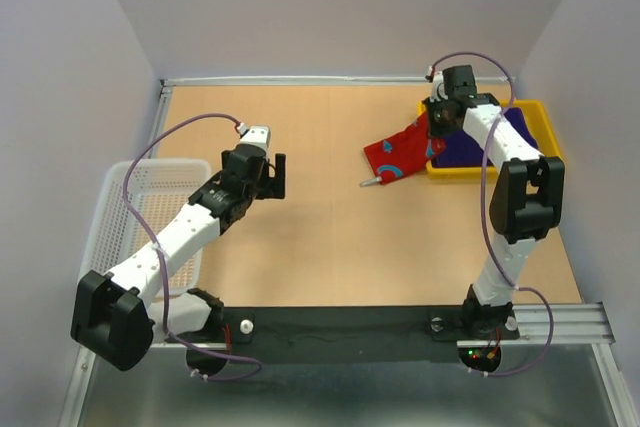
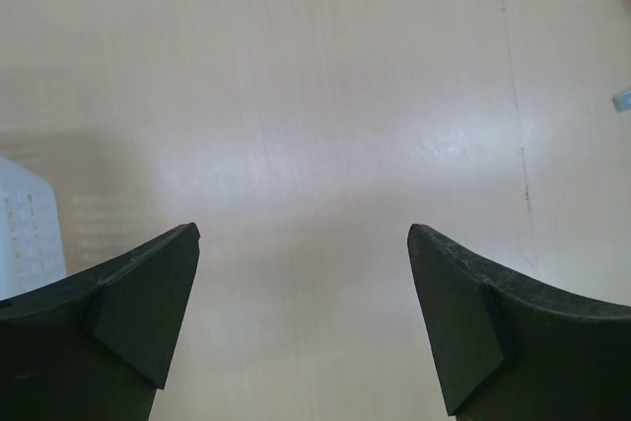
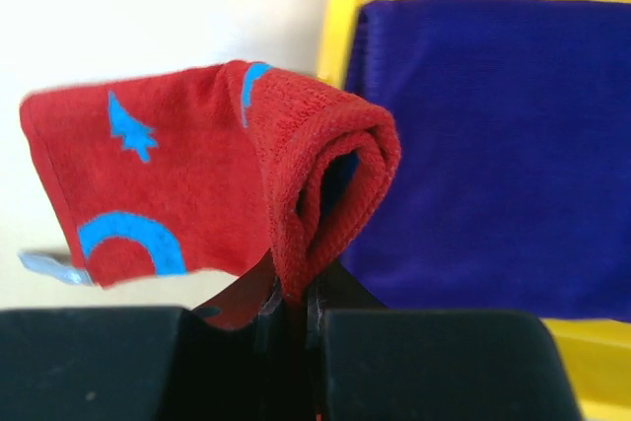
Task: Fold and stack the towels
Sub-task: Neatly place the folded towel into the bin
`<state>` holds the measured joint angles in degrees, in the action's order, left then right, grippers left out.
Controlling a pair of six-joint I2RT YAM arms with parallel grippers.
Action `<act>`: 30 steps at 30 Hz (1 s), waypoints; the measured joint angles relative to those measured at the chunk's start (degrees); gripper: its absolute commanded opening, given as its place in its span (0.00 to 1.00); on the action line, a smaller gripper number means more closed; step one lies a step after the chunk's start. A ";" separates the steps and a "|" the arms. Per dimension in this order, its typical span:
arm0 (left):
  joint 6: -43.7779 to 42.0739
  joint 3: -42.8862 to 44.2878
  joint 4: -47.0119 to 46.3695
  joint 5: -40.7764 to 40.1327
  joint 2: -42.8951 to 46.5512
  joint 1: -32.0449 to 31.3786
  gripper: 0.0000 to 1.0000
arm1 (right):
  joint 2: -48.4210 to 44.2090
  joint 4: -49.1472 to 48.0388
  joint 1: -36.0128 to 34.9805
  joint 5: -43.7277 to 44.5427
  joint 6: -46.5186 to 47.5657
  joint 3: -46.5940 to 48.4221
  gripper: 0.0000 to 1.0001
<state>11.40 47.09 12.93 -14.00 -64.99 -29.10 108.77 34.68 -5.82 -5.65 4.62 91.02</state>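
Nearly done: pinching a fold of the red towel (image 3: 168,175) in the clamped right gripper (image 3: 294,298) at the rim of the yellow tray (image 3: 345,7), beside the purple towel (image 3: 493,145) inside, hovering the wide-open left gripper (image 2: 304,273) over the table (image 2: 315,96).

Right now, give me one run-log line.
right tool shut on red towel | left tool open above table | purple towel in yellow tray

Terry-cloth red towel (image 3: 187,179), glossy plastic yellow tray (image 3: 344,17)
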 measured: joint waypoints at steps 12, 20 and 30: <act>-0.50 -0.02 -1.70 -5.25 -0.15 1.62 0.99 | 2.40 4.59 8.11 10.86 8.11 7.56 0.00; -0.63 -0.15 -2.67 -6.16 -1.64 2.60 0.98 | 2.60 4.55 12.04 13.22 11.82 10.21 0.00; -0.68 -0.24 -3.63 -6.19 -2.03 3.04 0.98 | 4.76 4.26 13.46 14.25 14.10 11.91 0.01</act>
<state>10.72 46.85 9.30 -20.18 -67.02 -26.06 113.54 38.94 7.64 8.60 18.72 102.94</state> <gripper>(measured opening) 0.985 0.091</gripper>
